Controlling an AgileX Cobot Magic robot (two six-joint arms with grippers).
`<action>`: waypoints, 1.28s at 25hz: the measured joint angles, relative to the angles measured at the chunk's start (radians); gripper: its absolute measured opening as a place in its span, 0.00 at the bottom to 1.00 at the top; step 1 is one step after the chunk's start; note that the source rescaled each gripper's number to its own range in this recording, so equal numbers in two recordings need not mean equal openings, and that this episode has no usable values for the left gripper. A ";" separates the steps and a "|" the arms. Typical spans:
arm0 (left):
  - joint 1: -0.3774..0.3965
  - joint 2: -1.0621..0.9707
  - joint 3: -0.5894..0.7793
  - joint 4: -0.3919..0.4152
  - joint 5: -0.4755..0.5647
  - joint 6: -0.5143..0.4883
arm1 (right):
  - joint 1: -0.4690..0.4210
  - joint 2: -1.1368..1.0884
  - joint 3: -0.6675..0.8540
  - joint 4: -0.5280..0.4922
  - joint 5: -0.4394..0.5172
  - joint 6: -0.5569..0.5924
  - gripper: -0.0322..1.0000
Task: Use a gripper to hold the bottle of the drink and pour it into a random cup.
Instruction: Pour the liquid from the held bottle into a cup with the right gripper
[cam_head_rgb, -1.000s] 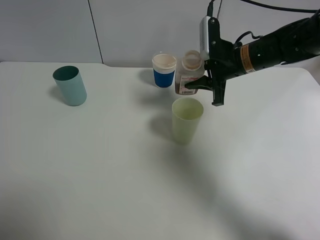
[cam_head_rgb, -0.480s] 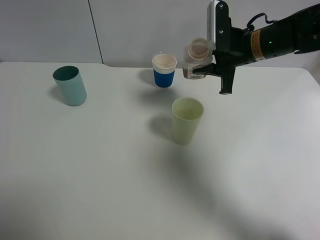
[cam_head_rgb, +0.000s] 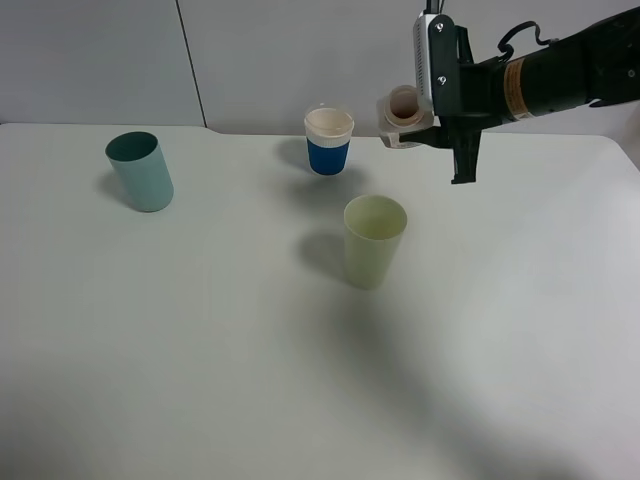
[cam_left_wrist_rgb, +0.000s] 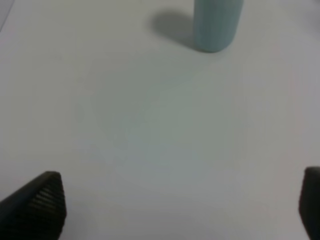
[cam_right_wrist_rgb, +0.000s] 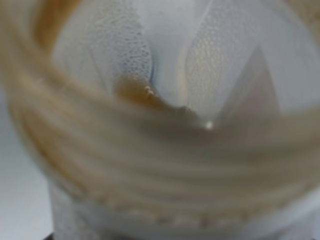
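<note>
- A plain white desk (cam_head_rgb: 200, 350) carries everything, and behind it stands a pale grey panelled wall (cam_head_rgb: 100, 60) with one dark vertical seam.
- A plain pale yellow-green plastic tumbler (cam_head_rgb: 374, 240) stands upright near the middle of the desk. Only its pale inner wall shows inside.
- A white cup with a blue band (cam_head_rgb: 328, 140) stands upright behind that tumbler and a little to its left. Its inside looks pale, and what it holds cannot be told.
- A teal-green plastic tumbler (cam_head_rgb: 140, 172) stands upright well to the left of the yellow-green tumbler, with a dark interior.
- A small translucent capless plastic bottle (cam_head_rgb: 403, 110) hangs in the air behind and above the yellow-green tumbler, apart from it. It is tipped well over with its mouth toward the desk's front.
- In the blurred right wrist view, brown drink (cam_right_wrist_rgb: 135, 92) lies inside the bottle behind the threaded neck.
- The black right end effector (cam_head_rgb: 432, 140), on a black-sleeved arm with an orange band, pinches the bottle.
- The left end effector (cam_left_wrist_rgb: 175, 210) has its ribbed fingertips (cam_left_wrist_rgb: 42, 202) spread wide over bare desk, facing the teal-green tumbler.
</note>
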 joint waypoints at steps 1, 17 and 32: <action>0.000 0.000 0.000 0.000 0.000 0.000 | 0.000 0.000 0.000 0.000 0.000 -0.014 0.05; 0.000 0.000 0.000 0.000 0.000 0.000 | 0.031 0.000 0.000 0.001 0.093 -0.223 0.05; 0.000 0.000 0.000 0.000 0.000 0.000 | 0.129 0.000 0.000 0.002 0.258 -0.277 0.05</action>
